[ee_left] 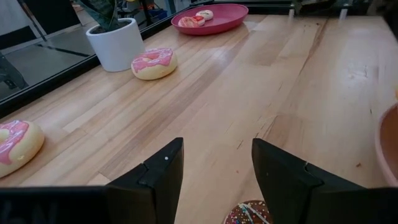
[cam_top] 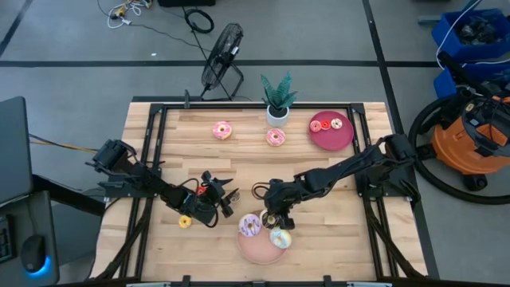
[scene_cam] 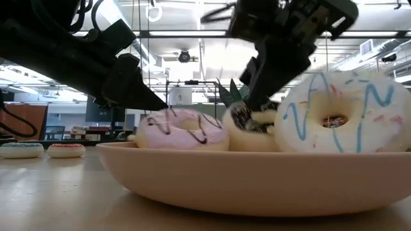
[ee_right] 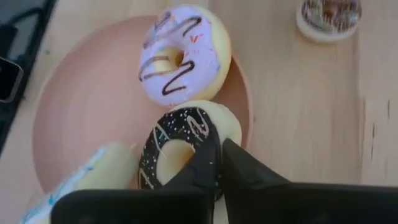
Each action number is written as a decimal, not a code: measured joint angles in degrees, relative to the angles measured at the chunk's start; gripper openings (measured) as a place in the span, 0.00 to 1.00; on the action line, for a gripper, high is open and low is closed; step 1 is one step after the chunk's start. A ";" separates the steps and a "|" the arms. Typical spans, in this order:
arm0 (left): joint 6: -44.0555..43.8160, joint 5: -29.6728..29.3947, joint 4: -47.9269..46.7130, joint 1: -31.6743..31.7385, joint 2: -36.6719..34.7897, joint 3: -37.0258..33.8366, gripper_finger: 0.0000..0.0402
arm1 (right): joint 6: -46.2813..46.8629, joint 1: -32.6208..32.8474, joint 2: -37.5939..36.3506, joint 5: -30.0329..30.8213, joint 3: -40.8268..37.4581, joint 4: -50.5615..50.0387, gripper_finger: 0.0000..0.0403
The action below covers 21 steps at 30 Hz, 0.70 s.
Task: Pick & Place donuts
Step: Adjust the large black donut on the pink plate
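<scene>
**Chocolate donut pinched at the pink plate's edge**

The small chocolate-iced, sprinkled toy donut [ee_right: 177, 152] is held by its rim in the right gripper [ee_right: 217, 163], jaws closed tight on it, just over the flat round pink plate [ee_right: 81, 112]. It is judged light, soft and squashy; the ring wall is the sensible hold. On that plate lie a pale purple donut with dark drizzle [ee_right: 183, 53] and a white, blue-drizzled donut [scene_cam: 340, 112]. The left gripper [ee_left: 214, 171] hangs open over bare wood nearby.
</scene>
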 joint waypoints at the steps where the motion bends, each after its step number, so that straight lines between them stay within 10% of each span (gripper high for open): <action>1: 0.02 0.00 0.01 0.00 0.00 0.00 0.49 | -0.31 0.00 -0.02 0.00 0.54 -0.13 0.05; 21: -0.05 0.00 0.07 0.01 0.00 0.00 0.49 | -6.07 0.35 0.92 3.02 0.92 -0.78 0.08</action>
